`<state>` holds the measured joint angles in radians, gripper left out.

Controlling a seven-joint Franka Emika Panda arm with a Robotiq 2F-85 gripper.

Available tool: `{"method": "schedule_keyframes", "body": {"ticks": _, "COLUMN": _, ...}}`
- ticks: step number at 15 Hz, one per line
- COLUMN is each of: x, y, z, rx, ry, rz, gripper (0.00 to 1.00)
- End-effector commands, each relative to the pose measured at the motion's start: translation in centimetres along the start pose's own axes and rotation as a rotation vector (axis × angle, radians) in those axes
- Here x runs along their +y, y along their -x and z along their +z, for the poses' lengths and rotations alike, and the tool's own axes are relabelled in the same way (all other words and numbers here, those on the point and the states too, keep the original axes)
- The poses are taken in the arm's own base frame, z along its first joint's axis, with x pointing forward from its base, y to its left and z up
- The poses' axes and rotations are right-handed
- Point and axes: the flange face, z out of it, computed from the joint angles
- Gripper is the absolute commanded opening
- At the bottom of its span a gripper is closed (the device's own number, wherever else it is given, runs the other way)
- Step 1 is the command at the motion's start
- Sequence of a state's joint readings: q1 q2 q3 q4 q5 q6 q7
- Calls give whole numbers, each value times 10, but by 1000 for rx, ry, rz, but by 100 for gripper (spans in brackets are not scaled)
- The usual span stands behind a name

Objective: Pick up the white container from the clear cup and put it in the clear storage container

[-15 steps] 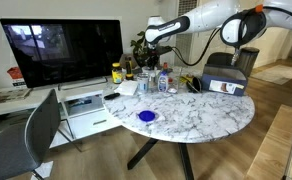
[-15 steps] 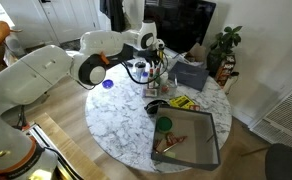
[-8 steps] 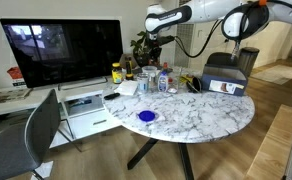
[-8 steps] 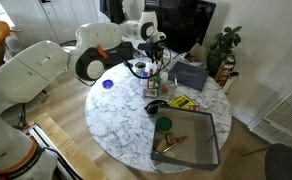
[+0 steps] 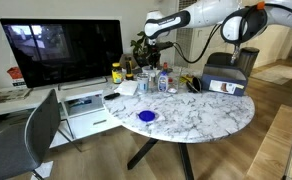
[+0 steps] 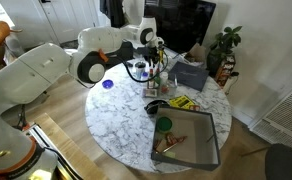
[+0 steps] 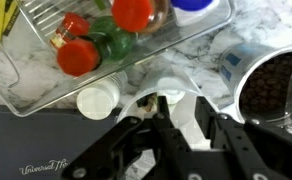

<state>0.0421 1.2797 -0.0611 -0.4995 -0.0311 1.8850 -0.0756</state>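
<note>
In the wrist view my gripper (image 7: 186, 115) reaches down into a clear cup (image 7: 146, 92), whose rim curves around the fingers. A white container (image 7: 186, 105) fills the narrow gap between the two black fingers (image 7: 164, 118), which look closed on it. The clear storage container (image 7: 26, 80) lies just beyond, holding red-capped bottles (image 7: 78, 57) and green items. In both exterior views the gripper (image 5: 152, 42) (image 6: 158, 48) hangs low over the cluster of items at the far side of the marble table (image 5: 196, 115).
A small white-capped bottle stands beside the storage container. A jar of dark beans (image 7: 276, 85) stands close on the other side. A blue lid (image 5: 146, 116), yellow items (image 6: 181, 101) and a grey tray (image 6: 208, 150) are on the table. A monitor (image 5: 66, 50) stands beside it.
The arm rose a little half a second ago and has come back down slightly over the same cluster of items.
</note>
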Motion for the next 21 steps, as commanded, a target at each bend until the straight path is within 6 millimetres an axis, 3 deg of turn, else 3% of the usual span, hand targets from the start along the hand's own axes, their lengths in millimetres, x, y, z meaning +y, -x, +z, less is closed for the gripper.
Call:
{"method": "schedule_keyframes", "body": {"ticks": 1, "x": -2, "y": -4, "z": 20, "rx": 69, "ry": -58, "rz": 22, "gripper": 11}}
{"method": "schedule_keyframes", "body": {"ticks": 12, "x": 14, "y": -16, "z": 31, "rx": 261, "ry": -68, "rz": 130, "gripper": 11}}
{"method": "schedule_keyframes", "body": {"ticks": 20, "x": 12, "y": -4, "z": 71, "rx": 193, "ry": -62, "rz": 228, "gripper": 11}}
{"method": "schedule_keyframes", "body": {"ticks": 21, "x": 12, "y": -3, "z": 72, "rx": 189, "ry": -62, "rz": 239, "gripper": 21}}
